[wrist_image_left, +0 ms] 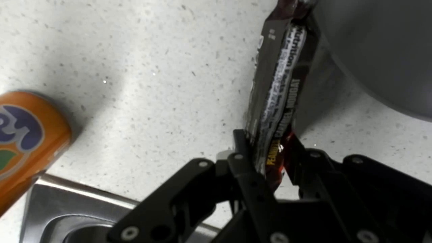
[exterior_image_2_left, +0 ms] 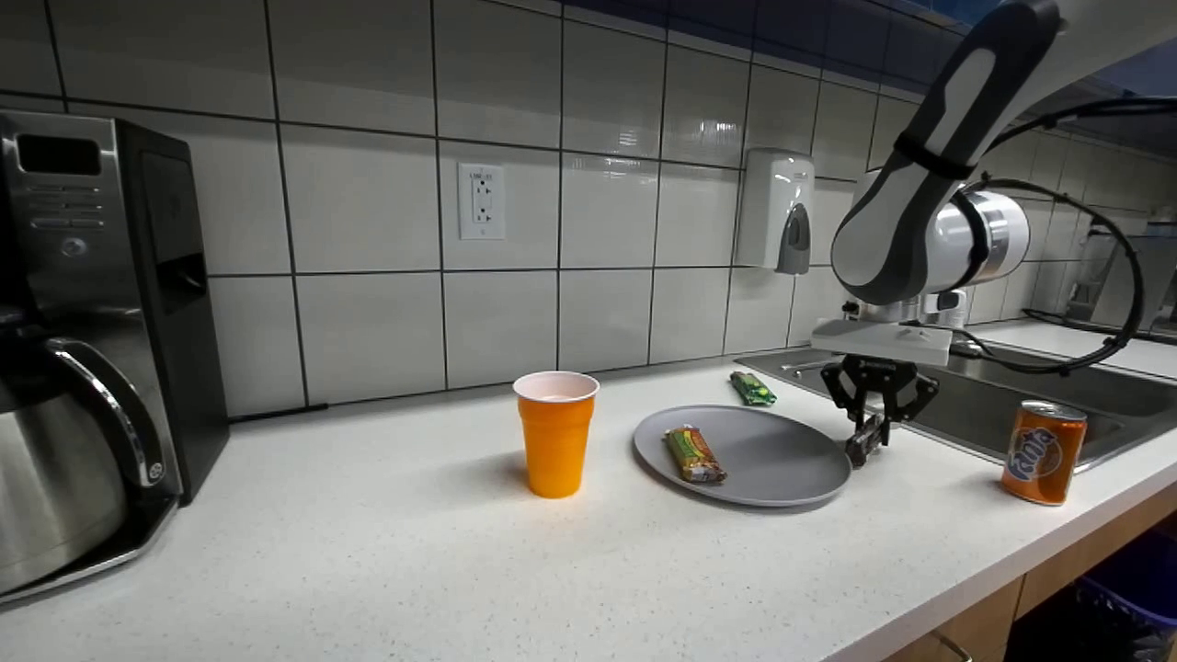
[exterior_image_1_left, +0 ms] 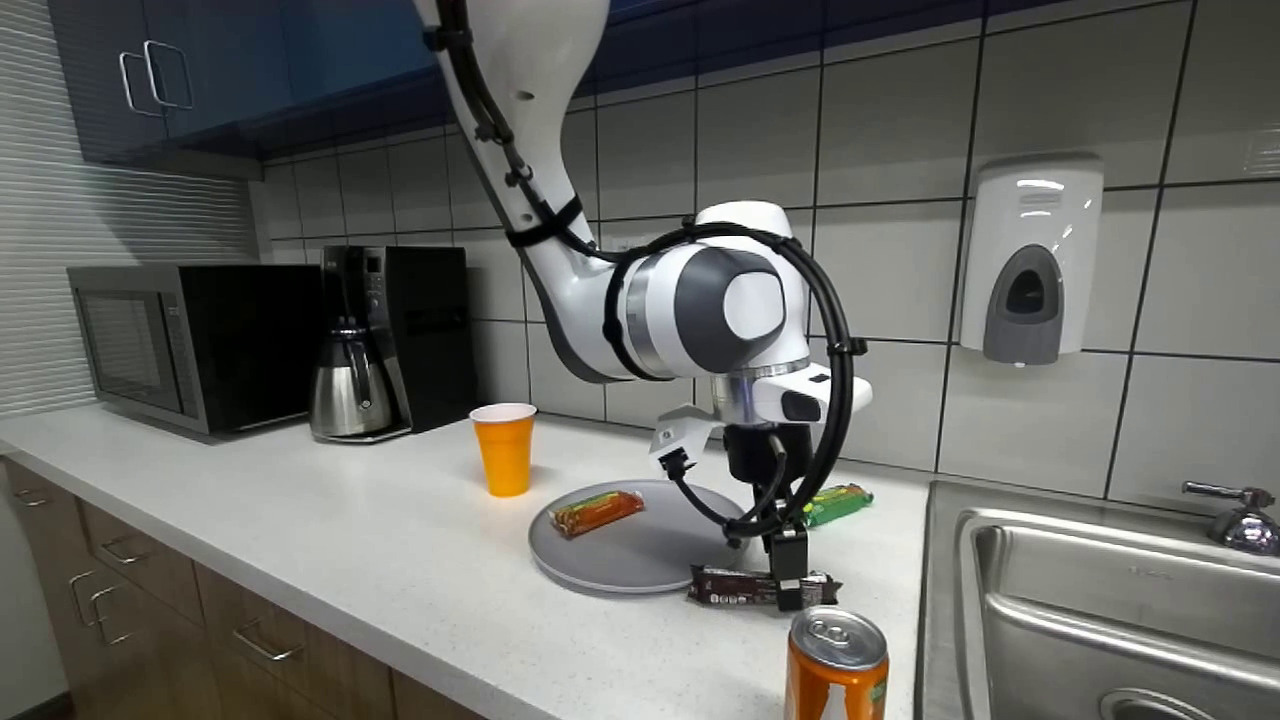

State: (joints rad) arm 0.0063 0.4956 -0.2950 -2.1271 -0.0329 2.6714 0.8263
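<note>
Near-right of the gray plate (exterior_image_1_left: 650,562) in an exterior view, gripper (exterior_image_1_left: 789,592) observed clamped across the nougat bar (exterior_image_1_left: 738,587), its long axis left-to-right.

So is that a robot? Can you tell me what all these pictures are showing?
Yes, it's a robot arm, with two-fingered jaws instead of a hand. Two pictures come from cameras standing away from it. The close-up comes from a camera riding on the arm, so you see the jaws at the bottom, from very near.

On the white counter there's a plate with an orange bar on it, plus a cup, a can and a green bar.

And look: the jaws are closed on a dark bar, near one end, right beside the plate.
</note>
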